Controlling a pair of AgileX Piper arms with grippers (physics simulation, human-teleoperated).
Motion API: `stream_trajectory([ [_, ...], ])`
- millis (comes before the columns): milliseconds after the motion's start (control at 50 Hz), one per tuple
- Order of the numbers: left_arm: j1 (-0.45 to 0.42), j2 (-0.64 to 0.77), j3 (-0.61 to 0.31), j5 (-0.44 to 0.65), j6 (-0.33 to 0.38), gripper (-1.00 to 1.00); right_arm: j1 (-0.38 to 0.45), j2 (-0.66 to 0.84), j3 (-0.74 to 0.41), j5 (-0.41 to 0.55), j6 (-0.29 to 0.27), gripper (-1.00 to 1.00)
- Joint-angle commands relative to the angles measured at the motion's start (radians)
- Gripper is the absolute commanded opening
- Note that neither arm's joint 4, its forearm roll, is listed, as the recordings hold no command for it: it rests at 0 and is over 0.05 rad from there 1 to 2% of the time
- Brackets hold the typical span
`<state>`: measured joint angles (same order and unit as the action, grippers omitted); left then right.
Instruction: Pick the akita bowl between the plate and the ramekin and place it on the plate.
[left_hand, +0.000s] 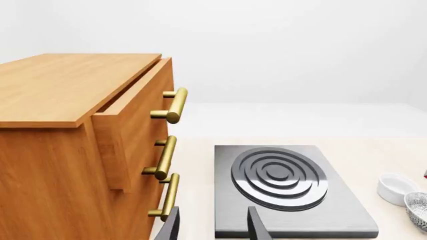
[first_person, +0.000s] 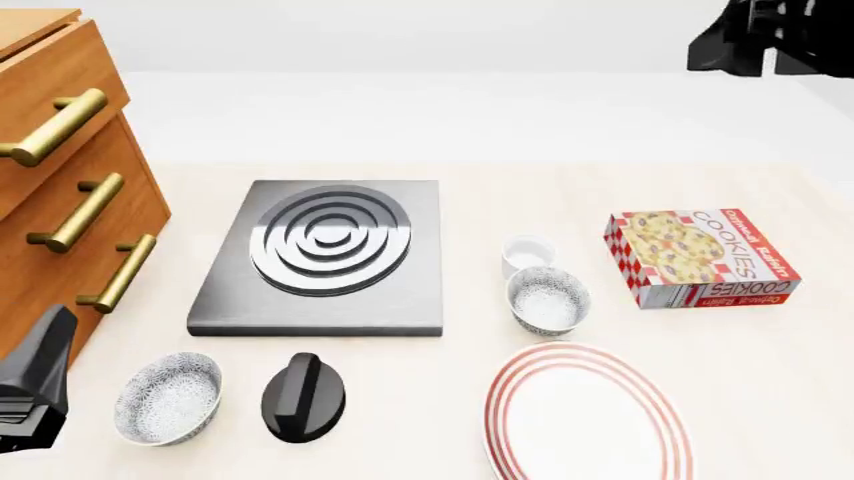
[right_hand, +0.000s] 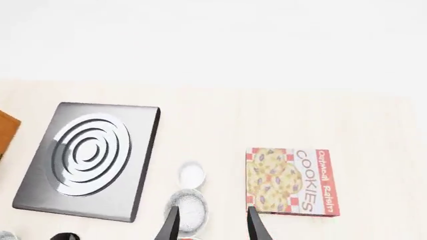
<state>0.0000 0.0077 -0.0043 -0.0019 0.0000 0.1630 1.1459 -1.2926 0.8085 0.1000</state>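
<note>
The akita bowl (first_person: 547, 300), dark speckled outside and pale inside, sits upright on the table between the small white ramekin (first_person: 529, 255) behind it and the red-ringed plate (first_person: 587, 415) in front. My right gripper (right_hand: 213, 226) hovers high above the table, open and empty. In its wrist view the akita bowl (right_hand: 188, 210) lies just beside one fingertip, with the ramekin (right_hand: 191, 175) beyond. My left gripper (left_hand: 213, 227) is open and empty near the wooden cabinet, and its view catches the ramekin (left_hand: 397, 187) and the akita bowl (left_hand: 419, 209) at the edge.
A grey burner slab (first_person: 324, 255) lies mid-table. A wooden drawer cabinet (first_person: 67, 170) with brass handles stands at the left. A second speckled bowl (first_person: 168, 398) and a black knob (first_person: 304, 397) sit at the front left. A cookies box (first_person: 701, 257) lies right of the ramekin.
</note>
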Motion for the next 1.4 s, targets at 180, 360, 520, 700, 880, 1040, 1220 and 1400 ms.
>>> stream_trajectory([
  [180, 0.0, 0.0, 0.0, 0.0, 0.0, 1.0, 0.048, 0.207, 0.007, 0.036, 0.101, 1.0],
  [360, 0.0, 0.0, 0.0, 0.0, 0.0, 1.0, 0.05, 0.264, 0.016, 0.021, 0.106, 1.0],
  [520, 0.0, 0.0, 0.0, 0.0, 0.0, 1.0, 0.067, 0.308, 0.075, -0.016, 0.133, 1.0],
  [700, 0.0, 0.0, 0.0, 0.0, 0.0, 1.0, 0.068, 0.311, 0.172, -0.077, 0.153, 1.0],
  [880, 0.0, 0.0, 0.0, 0.0, 0.0, 1.0, 0.041, 0.327, 0.225, -0.115, 0.126, 1.0],
  [1040, 0.0, 0.0, 0.0, 0.0, 0.0, 1.0, 0.049, 0.356, 0.279, -0.166, 0.128, 1.0],
  [1220, 0.0, 0.0, 0.0, 0.0, 0.0, 1.0, 0.053, 0.397, 0.302, -0.208, 0.128, 1.0],
  [1400, 0.0, 0.0, 0.0, 0.0, 0.0, 1.0, 0.048, 0.445, 0.335, -0.26, 0.126, 1.0],
])
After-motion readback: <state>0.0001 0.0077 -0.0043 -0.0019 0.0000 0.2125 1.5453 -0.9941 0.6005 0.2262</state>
